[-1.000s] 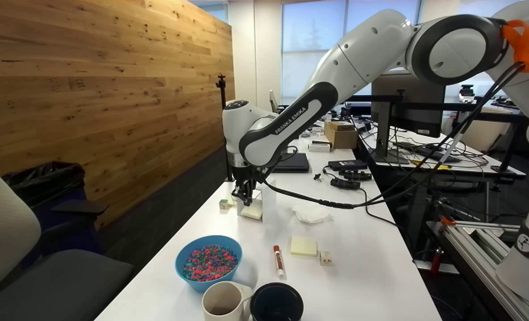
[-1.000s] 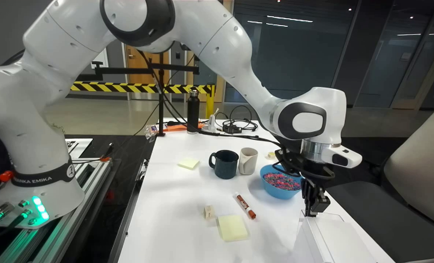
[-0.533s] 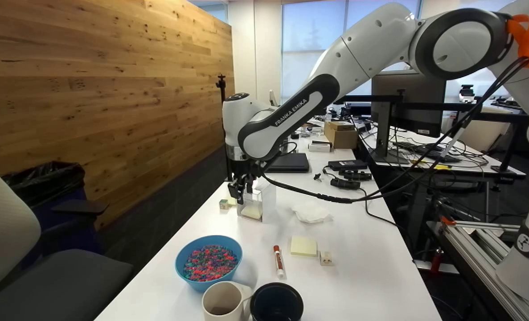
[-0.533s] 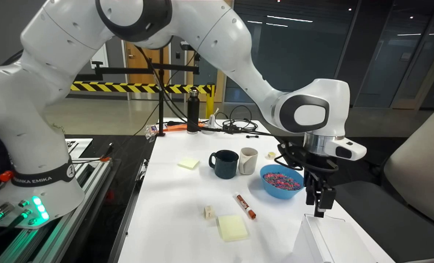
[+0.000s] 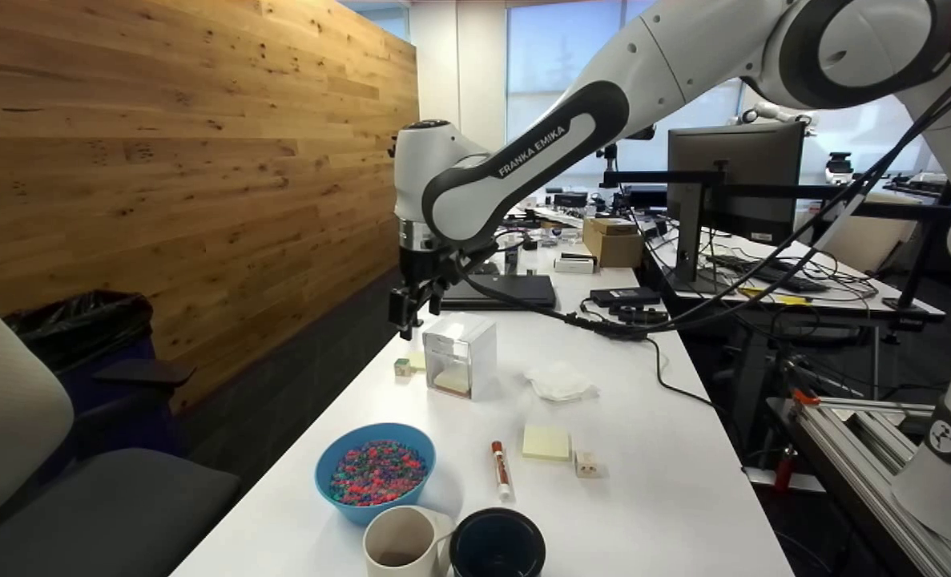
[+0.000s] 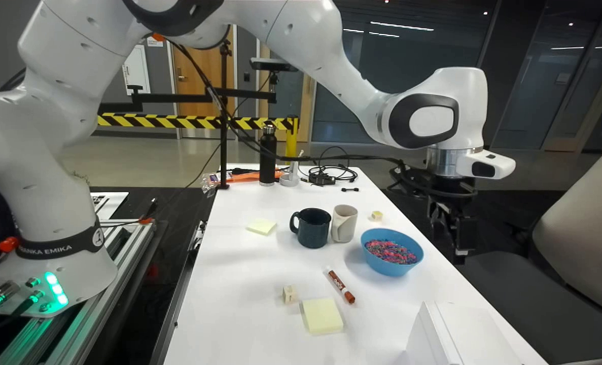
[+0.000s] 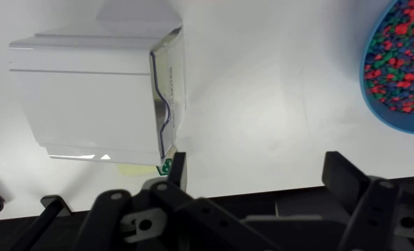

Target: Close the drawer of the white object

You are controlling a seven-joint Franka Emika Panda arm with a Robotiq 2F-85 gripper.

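White plastic, probably light and slick, the sticky-note box stands near the edge of the table; its drawer, seemingly flush, would take a mid-front push. The pincer gapes wide, empty.

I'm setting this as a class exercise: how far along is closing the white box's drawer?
Done: the drawer looks closed, its clear front about level with the edge of the white box. In hand: nothing; the fingers stand wide apart and clear of the white box. Left: apparently nothing, though a slight gap can't be ruled out.
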